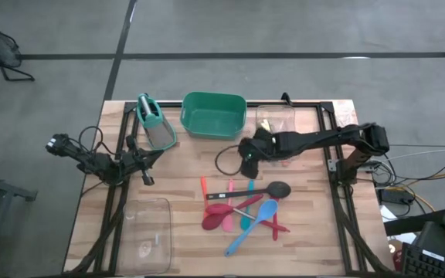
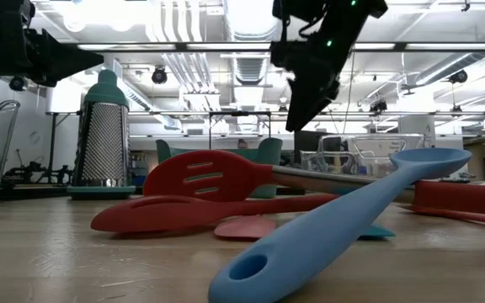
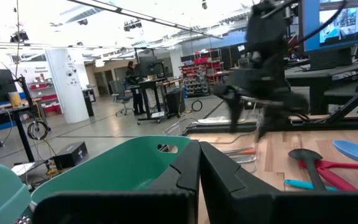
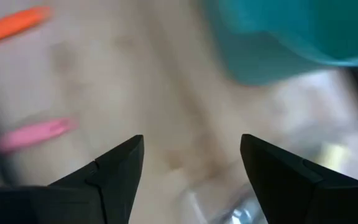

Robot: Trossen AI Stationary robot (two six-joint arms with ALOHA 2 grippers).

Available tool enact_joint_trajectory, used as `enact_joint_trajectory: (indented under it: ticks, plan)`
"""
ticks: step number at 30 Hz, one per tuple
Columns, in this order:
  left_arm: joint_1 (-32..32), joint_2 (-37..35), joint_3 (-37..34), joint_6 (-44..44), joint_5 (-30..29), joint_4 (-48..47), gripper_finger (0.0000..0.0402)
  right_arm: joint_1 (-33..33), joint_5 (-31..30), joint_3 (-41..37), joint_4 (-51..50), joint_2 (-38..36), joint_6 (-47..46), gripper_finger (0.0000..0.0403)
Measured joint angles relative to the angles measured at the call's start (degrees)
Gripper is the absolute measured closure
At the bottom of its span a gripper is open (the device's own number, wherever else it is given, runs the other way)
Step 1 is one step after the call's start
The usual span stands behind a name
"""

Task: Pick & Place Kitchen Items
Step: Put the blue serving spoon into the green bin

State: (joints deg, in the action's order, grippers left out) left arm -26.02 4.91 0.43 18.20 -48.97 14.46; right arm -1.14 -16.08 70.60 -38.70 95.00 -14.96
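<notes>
The slim red, pink and blue silicone utensils (image 1: 242,212) and a black ladle (image 1: 263,190) lie clustered on the wooden desk (image 1: 184,174), in front of the green plastic tub (image 1: 213,114). Above them (empty) the right gripper (image 1: 247,153) hovers, jaws spread. The left gripper (image 1: 147,158) waits beside the metal grater (image 1: 155,123), jaws pressed together.

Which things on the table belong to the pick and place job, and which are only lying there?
Job:
- black ladle
- blue spoon
- red spatula
- orange tool
- right hand, open and empty, above the table near the pile

Lying about:
- grater
- green tub
- clear bin
- left hand, waiting at the left side
</notes>
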Motion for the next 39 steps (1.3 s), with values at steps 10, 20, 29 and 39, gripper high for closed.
enact_joint_trajectory:
  ticks: [10, 20, 29, 39]
  plan:
    - [0.02, 0.00, 0.00, 0.00, 0.00, 0.02, 0.0390, 8.61, 11.90, -0.02, -0.59, 0.00, 0.29, 0.0175]
    - [0.02, 0.00, 0.00, 0.00, 0.00, 0.02, 0.0390, 14.55, 17.95, -0.04, -6.40, 0.00, -5.39, 0.0183]
    - [0.00, 0.00, 0.00, 0.00, 0.00, 0.02, 0.0390, 17.16, 20.61, -0.13, -9.11, 0.00, -11.18, 0.0192]
    - [0.02, 0.00, -0.02, 0.00, 0.00, 0.02, 0.0390, 18.61, 20.57, -2.39, -11.26, 0.00, -11.07, 0.0211]
